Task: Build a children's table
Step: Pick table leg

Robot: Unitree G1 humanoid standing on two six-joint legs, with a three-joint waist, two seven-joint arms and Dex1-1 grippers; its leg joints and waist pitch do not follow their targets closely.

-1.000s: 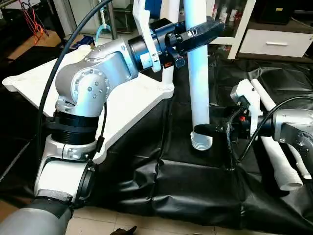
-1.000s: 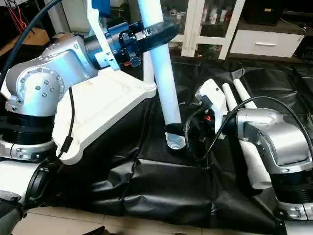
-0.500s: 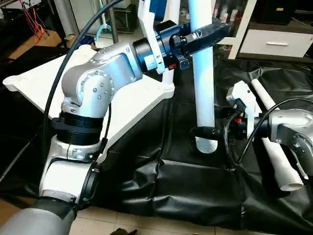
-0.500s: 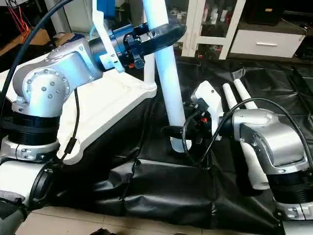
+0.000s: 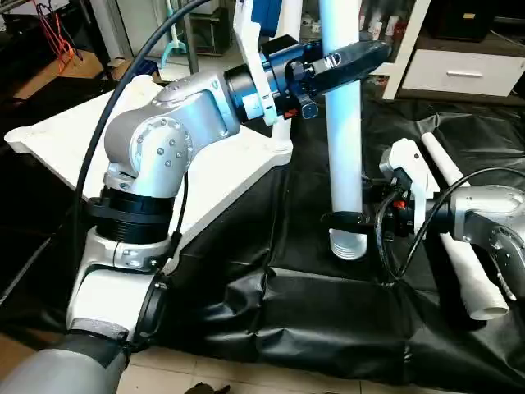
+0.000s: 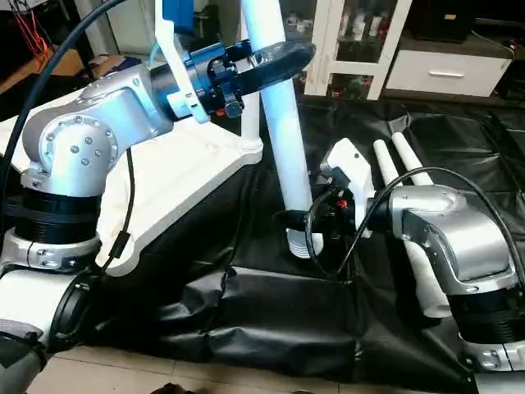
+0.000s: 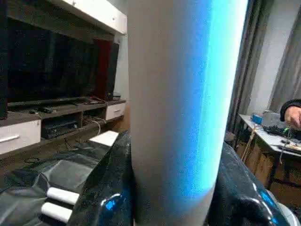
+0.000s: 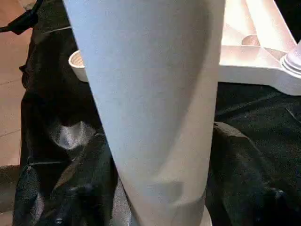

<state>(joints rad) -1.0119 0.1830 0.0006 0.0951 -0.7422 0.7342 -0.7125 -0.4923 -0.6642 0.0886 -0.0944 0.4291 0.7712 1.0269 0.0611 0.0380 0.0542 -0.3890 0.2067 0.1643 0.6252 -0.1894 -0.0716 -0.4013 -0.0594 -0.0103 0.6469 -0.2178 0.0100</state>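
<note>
1. Two spare legs [image 5: 463, 238] lie side by side on the black sheet [image 5: 328, 320], just behind my right forearm; the cable of that arm loops in front of the upright leg's foot.
2. The sheet is crumpled and covers the floor; bare tiles show at its near edge. Behind stands a white cabinet [image 6: 344, 41] with glass doors and a drawer unit beside it. My left wrist view shows a dark screen on a low shelf and a person's hand [image 7: 292, 114] at a desk far off.
3. The table top [image 5: 82, 148] lies tilted to my left, partly hidden by my left arm.
4. My left pincer [image 5: 349, 57] pinches the upright leg [image 5: 344, 148] high on its shaft.
5. My right pincer [image 5: 340, 220] has its fingers around the same leg just above its ribbed foot; whether they press on it I cannot tell.
</note>
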